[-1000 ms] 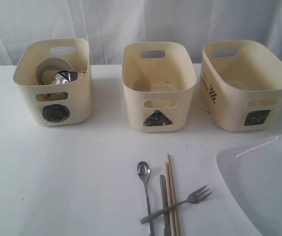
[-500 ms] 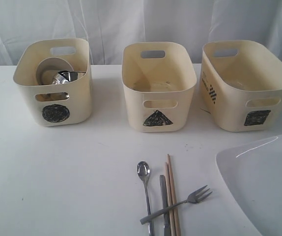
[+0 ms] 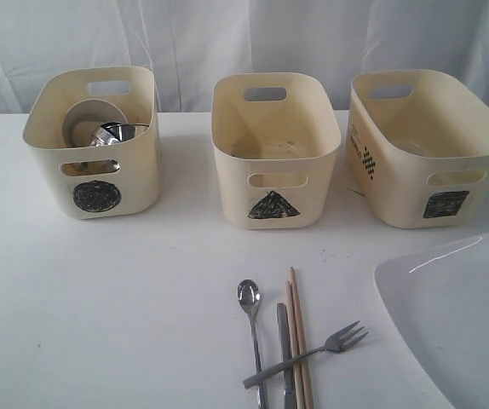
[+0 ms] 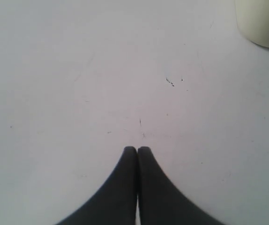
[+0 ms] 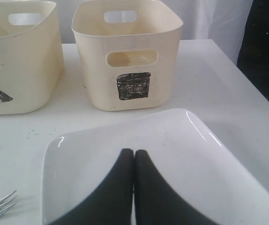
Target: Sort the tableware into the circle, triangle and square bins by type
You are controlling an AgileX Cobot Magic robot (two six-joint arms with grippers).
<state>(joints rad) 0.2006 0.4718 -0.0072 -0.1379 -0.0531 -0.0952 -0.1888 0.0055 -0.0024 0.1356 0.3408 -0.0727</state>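
Observation:
Three cream bins stand in a row at the back: the circle bin [image 3: 91, 145] on the left, the triangle bin [image 3: 274, 153] in the middle, the square bin [image 3: 428, 149] [image 5: 127, 56] on the right. The circle bin holds a white bowl [image 3: 87, 119] and a shiny steel piece [image 3: 117, 134]. A spoon [image 3: 251, 328], knife [image 3: 285, 354], chopsticks [image 3: 298, 336] and fork [image 3: 308, 354] lie together at the front centre. The large white plate [image 3: 457, 319] [image 5: 172, 159] lies front right. My right gripper [image 5: 134, 152] hangs shut and empty above the plate. My left gripper [image 4: 137, 149] is shut over bare table.
The white table [image 3: 100, 298] ends at a drop on the right [image 5: 261, 93]. A white curtain [image 3: 227, 43] hangs behind the bins. A corner of a cream bin [image 4: 263, 23] shows in the left wrist view. Neither arm shows in the exterior view.

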